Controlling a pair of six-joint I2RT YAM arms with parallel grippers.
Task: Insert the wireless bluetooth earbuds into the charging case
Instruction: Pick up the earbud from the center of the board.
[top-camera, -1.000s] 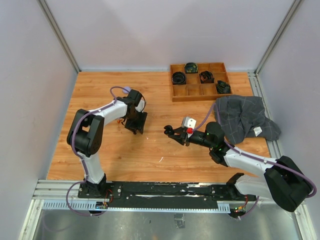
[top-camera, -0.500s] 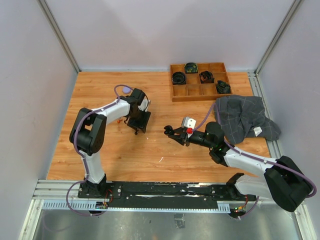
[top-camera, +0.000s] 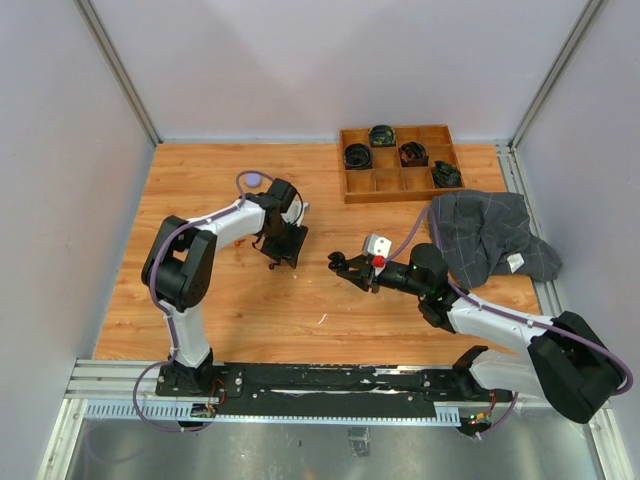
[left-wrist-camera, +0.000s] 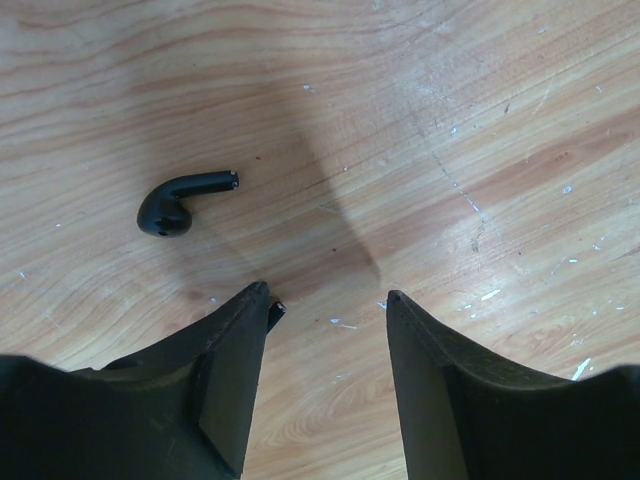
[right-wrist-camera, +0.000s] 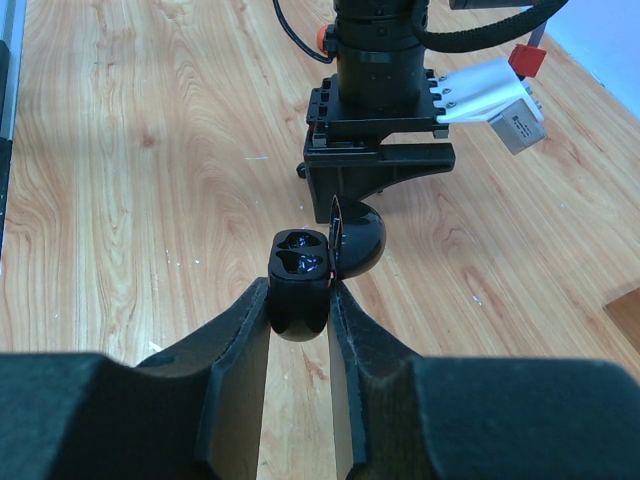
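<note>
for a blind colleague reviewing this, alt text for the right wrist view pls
The right gripper clamps a small black charging case, lid flipped open, over the wooden table. The left arm stands just beyond it.

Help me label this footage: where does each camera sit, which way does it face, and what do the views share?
Top external: above and behind the bases, looking down on the table; both arms show, left gripper and right gripper near centre.
Left wrist: on that wrist, looking down at bare wood and a black earbud; its two open fingers show.
Right wrist: on that wrist, looking left across the table; its fingers clamp the open charging case.
Shared: top and right wrist views both show the left gripper.
</note>
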